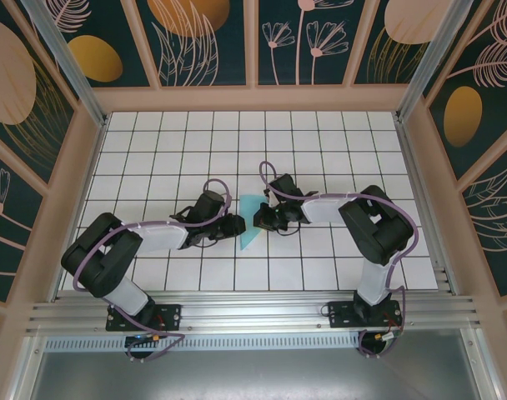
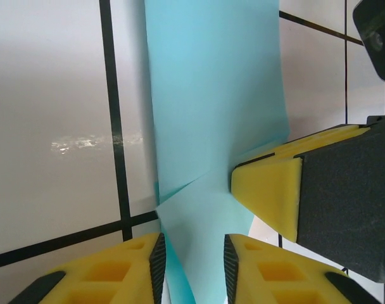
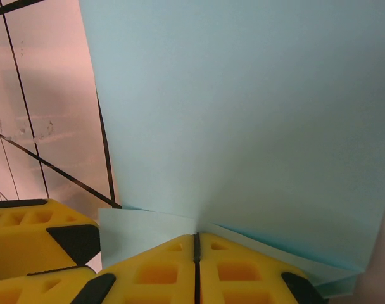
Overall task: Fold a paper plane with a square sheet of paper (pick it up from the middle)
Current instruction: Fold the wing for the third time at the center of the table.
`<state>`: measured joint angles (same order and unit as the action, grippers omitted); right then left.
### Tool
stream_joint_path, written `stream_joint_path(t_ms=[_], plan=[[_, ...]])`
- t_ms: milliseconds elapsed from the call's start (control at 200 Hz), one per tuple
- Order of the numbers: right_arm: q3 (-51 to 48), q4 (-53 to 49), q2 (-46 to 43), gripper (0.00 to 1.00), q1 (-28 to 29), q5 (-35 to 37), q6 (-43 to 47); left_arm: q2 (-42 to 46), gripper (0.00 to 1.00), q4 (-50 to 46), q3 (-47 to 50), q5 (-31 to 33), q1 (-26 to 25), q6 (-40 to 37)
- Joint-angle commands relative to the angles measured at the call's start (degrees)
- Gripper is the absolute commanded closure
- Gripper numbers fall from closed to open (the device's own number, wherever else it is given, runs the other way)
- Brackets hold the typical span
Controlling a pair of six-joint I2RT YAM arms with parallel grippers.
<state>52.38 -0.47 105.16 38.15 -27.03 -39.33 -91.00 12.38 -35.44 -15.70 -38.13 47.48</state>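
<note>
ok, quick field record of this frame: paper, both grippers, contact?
paper: light turquoise paper, partly folded, with a crease and an overlapping flap
location: on the white tiled table, mid-table between the two grippers
left gripper: open, fingers apart, paper running between them
right gripper: shut, fingertips at the paper's edge; cannot tell whether it pinches or presses
plane: not yet finished
</note>
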Motion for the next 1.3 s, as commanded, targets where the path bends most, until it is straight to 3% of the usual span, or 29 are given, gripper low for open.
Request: stream_joint_path(t_ms=[0, 170, 590, 921, 1296], plan=[[-0.7, -2.0, 0.6, 0.90, 0.1, 3.6, 0.8, 0.7, 0.65, -0.8, 0.3, 2.0, 0.4, 0.1], [-0.9, -1.6, 0.5, 0.90, 0.1, 3.4, 0.7, -0.6, 0.68, 0.8, -0.1, 0.7, 0.5, -0.1], [-0.6, -1.0, -3.7, 0.86, -0.2, 3.2, 0.3, -2.1, 0.91, 4.2, -1.9, -1.3, 0.5, -3.4], [-3.3, -0.5, -7.3, 0.82, 0.3, 3.4, -1.1, -3.2, 0.92, 2.2, -4.2, 0.1, 0.5, -10.5], [-6.6, 8.0, -8.2, 0.91, 2.6, -0.8, -4.7, -6.2, 0.93, 0.5, -5.5, 2.3, 0.5, -14.2]])
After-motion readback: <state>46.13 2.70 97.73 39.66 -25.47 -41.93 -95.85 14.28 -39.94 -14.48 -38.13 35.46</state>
